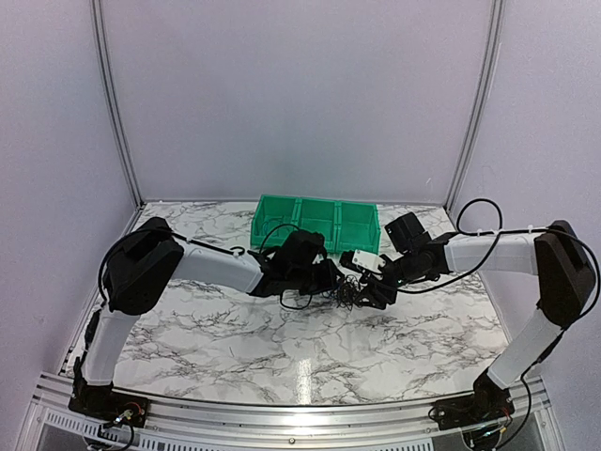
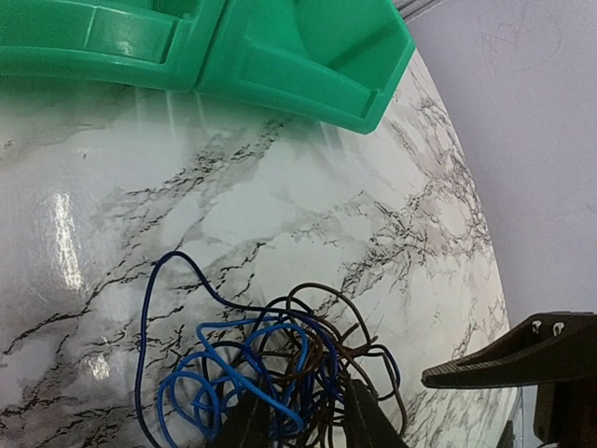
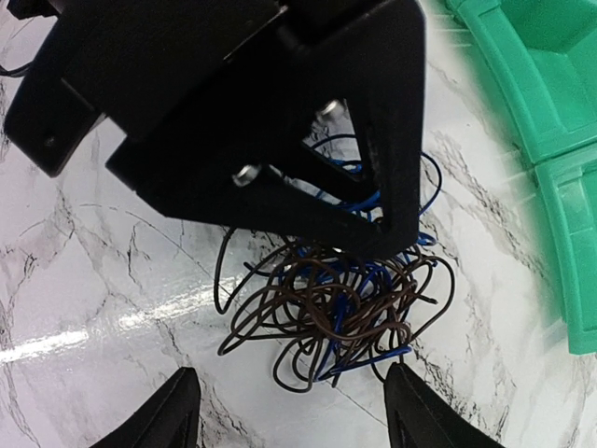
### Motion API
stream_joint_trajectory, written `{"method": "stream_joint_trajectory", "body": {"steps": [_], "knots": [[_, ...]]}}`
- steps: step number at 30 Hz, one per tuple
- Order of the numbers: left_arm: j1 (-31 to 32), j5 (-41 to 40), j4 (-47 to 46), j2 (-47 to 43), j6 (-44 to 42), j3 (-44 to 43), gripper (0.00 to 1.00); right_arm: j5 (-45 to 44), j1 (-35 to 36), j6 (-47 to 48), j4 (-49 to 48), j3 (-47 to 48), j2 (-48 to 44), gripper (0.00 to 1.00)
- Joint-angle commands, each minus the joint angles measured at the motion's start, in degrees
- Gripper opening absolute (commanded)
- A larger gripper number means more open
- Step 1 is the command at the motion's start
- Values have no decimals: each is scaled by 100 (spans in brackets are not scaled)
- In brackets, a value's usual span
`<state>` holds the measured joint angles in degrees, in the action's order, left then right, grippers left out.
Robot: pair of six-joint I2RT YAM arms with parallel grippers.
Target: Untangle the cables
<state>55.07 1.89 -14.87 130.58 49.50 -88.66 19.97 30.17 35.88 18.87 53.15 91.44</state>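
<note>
two hands meet at the cables (image 3: 336,308): left hand (image 2: 308,422) straddles them, grip unclear; right hand (image 3: 294,415) released, beside.

We can read no text, label, brand, number or sign in any view. The bin (image 1: 315,222), the arms (image 1: 221,268) and the table (image 1: 235,349) carry no legible marking.

Glossy marbled table (image 1: 235,338), smooth plastic-coated cables (image 3: 322,313)
</note>
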Motion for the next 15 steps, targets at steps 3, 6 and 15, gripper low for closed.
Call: {"method": "stream_joint_trajectory", "body": {"steps": [3, 6, 15], "knots": [[-40, -154, -42, 110, -14, -208, 23, -66, -47, 16, -59, 12, -97, 67], [-40, -154, -42, 54, -55, -168, 14, -63, -48, 18, -57, 12, -86, 67], [-49, -154, -84, 28, -148, -60, 0, -63, -47, 12, -59, 16, -88, 67]]}}
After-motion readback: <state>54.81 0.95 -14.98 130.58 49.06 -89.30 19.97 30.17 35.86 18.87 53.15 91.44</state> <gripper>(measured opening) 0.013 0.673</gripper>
